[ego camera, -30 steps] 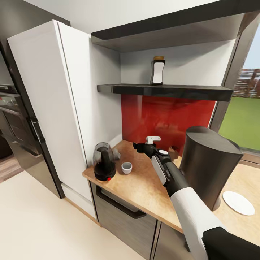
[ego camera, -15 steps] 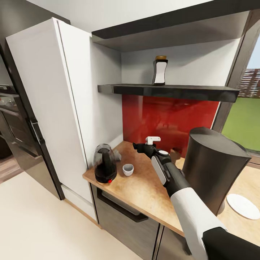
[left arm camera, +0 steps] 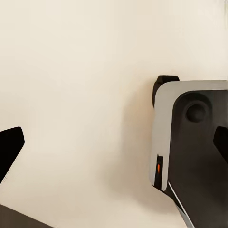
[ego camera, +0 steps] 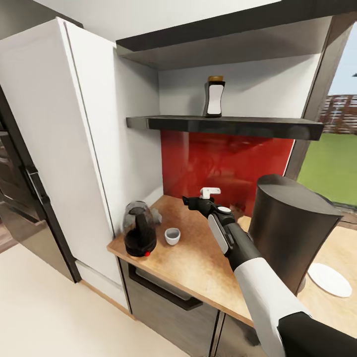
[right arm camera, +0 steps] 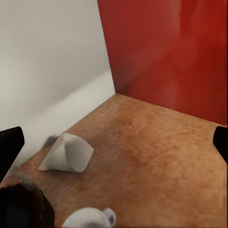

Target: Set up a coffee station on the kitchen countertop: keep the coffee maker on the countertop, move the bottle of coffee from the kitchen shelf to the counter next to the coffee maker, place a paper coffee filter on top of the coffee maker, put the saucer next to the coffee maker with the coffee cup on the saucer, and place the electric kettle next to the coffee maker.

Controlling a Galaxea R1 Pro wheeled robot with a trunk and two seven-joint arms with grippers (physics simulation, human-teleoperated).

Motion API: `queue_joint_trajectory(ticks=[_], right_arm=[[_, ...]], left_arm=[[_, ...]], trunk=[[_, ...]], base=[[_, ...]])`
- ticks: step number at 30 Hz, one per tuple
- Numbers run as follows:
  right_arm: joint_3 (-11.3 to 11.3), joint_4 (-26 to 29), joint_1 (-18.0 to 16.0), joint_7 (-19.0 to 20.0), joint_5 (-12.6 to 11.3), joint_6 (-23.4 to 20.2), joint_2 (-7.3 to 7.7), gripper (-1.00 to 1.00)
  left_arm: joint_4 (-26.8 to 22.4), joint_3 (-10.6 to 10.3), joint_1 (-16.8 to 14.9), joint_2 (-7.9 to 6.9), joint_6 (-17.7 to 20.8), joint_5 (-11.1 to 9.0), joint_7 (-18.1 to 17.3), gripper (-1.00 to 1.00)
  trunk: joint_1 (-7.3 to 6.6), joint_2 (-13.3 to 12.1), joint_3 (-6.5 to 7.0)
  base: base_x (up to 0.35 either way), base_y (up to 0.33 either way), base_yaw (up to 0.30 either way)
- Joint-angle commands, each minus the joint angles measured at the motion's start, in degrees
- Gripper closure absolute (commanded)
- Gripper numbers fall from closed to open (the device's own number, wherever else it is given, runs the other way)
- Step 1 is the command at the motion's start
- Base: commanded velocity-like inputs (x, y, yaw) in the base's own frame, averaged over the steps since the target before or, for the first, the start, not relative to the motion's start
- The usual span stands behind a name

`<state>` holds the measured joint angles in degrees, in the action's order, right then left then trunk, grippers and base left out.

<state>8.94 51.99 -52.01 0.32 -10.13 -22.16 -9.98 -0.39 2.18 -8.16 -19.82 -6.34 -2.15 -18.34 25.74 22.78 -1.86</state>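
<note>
The countertop (ego camera: 198, 263) spreads beneath the right gripper (ego camera: 191, 202), its wood grain bare under the fingers. The coffee maker (ego camera: 290, 233) stands just beside the right forearm, on its outer side, taller than everything else on the slab. Above and beyond the gripper hangs the shelf (ego camera: 223, 125), and on it the bottle (ego camera: 214, 97) stands upright; its white label shows no writing that can be read. A red back panel (ego camera: 223, 163) lies straight ahead of the gripper.

The kettle (ego camera: 139, 235) sits toward the robot's left of the gripper, near the counter's corner; its dark glass does not reveal any contents. The saucer (ego camera: 328, 279) lies past the coffee maker, well apart from the gripper, with nothing on it. The cup (ego camera: 172, 236) stands just beside the kettle, between it and the arm, its inside looking empty. The filter (right arm camera: 66, 153) lies on its side ahead of the gripper, against the white wall, its mouth open and hollow.

The right gripper's fingers are spread wide with nothing between them. The left gripper's fingers (left arm camera: 10, 148) are likewise far apart, holding nothing.
</note>
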Motion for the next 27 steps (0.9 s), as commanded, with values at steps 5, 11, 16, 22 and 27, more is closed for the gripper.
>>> queue_joint_trajectory(ticks=[5, 11, 16, 22, 27], right_arm=[[0.04, 0.04, -0.03, 0.03, -0.24, -0.25, -0.01, -1.00], [0.11, -0.12, -0.06, 3.44, -0.19, -0.32, -0.01, -1.00], [-0.08, -2.09, -0.09, 16.28, 0.14, -0.34, -0.01, -1.00], [-0.07, -2.23, -0.10, 18.58, 0.04, -0.45, 0.55, -1.00], [-0.02, -2.40, -0.11, 18.90, 0.08, -0.55, 0.71, -1.00]], left_arm=[[0.04, 0.18, -0.04, 0.00, -0.07, -0.22, -0.29, -1.00], [0.09, 0.13, -0.02, 0.02, -0.07, -0.22, -0.29, -1.00], [0.13, 0.11, -0.01, 0.04, -0.07, -0.22, -0.29, -1.00], [0.13, 0.11, -0.01, 0.05, 0.00, -0.22, -0.29, -1.00], [0.13, 0.11, 0.08, -0.09, 0.01, -0.21, -0.29, -1.00]], trunk=[[0.04, 0.14, -0.14], [0.04, 0.14, -0.14], [0.04, 0.14, -0.14], [0.04, 0.14, -0.14], [0.04, 0.14, -0.14]], base=[[0.001, 0.012, -0.277], [0.059, 0.146, -0.095], [0.135, 0.259, -0.007], [0.145, 0.277, -0.001], [0.146, 0.279, 0.000]])
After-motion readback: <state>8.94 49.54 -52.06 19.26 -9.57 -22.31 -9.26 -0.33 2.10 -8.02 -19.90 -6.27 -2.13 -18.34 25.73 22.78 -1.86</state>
